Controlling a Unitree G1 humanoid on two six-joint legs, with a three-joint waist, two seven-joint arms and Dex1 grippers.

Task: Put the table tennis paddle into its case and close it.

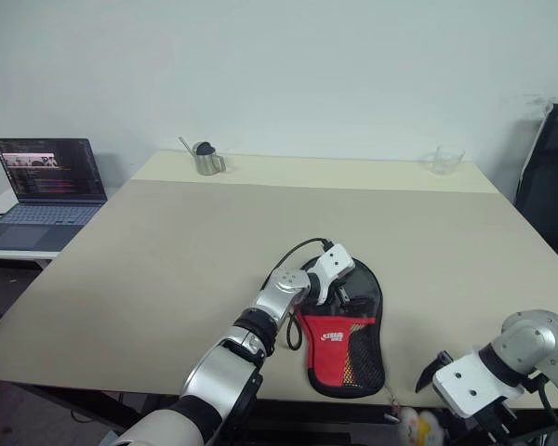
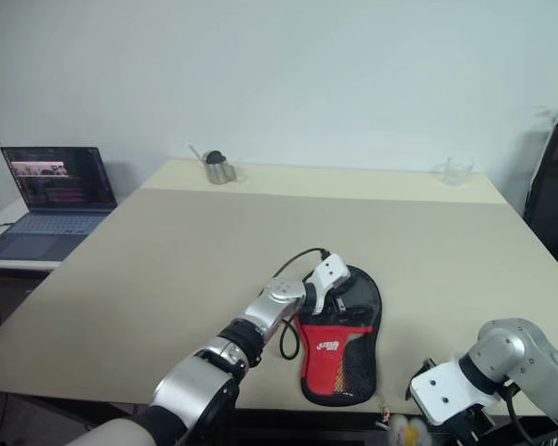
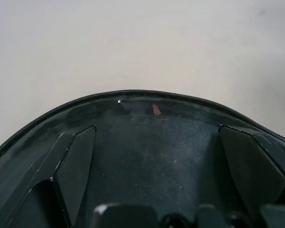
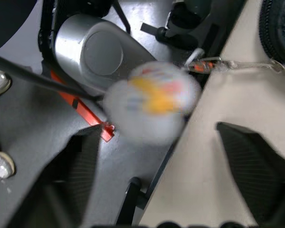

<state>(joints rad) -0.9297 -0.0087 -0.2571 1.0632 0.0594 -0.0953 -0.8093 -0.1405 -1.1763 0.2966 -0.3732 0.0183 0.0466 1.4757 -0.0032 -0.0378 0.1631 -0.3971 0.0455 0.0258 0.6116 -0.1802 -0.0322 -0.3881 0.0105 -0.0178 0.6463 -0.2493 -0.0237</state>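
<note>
Nearest, at the desk's [image 1: 149,260] front edge, the left gripper [image 1: 339,288] rests wide open on the case [image 1: 349,348], lying lengthwise front to back, paddle probably inside, while the right gripper [image 4: 166,180] hangs open by its dangling charm [image 4: 152,102].

A broad beige tabletop [image 1: 167,269] runs back to a plain pale wall [image 1: 307,65]. An open laptop [image 1: 46,190] sits on a side desk at left, and a dark chair [image 1: 551,181] stands at right.
</note>
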